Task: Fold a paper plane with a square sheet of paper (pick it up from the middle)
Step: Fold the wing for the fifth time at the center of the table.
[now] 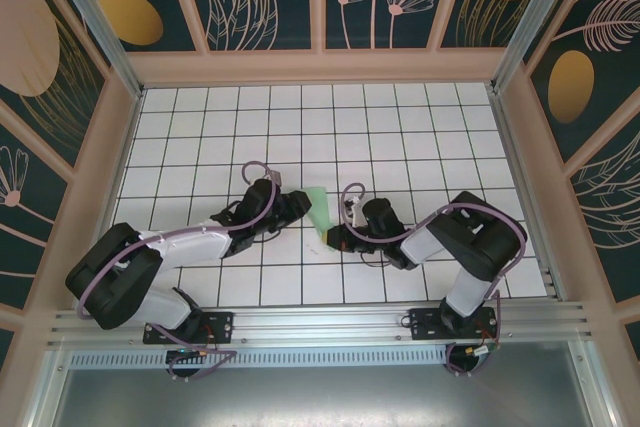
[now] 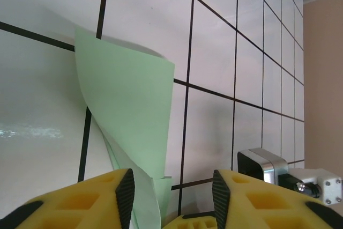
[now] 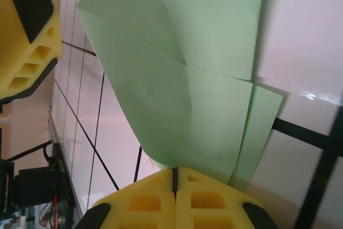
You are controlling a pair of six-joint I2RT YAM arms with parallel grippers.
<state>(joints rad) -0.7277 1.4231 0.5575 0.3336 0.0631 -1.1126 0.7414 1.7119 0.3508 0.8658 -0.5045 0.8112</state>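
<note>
Sheet of paper [image 1: 318, 209], pale mint green, partly folded: it stands up off the table [image 1: 400, 127] as a narrow tapering shape near the middle of the white grid, between the two arms. Right wrist view: paper [image 3: 182, 79] shows a diagonal crease and overlapping layers, and one corner pokes out past the top layer. Left wrist view: paper [image 2: 128, 105] curls upward, its upper edge lifted clear of the tiles, with a shadow on the grid behind it.

Right gripper [image 3: 175, 172]: yellow fingers pressed flat together, clamped on the sheet's lower edge. From above it [image 1: 340, 222] sits just right of the paper.

Left gripper [image 2: 172, 186]: fingers parted, and the paper is beyond them, not pinched. From above it [image 1: 298, 207] sits just left of the sheet, facing the right gripper.
</note>
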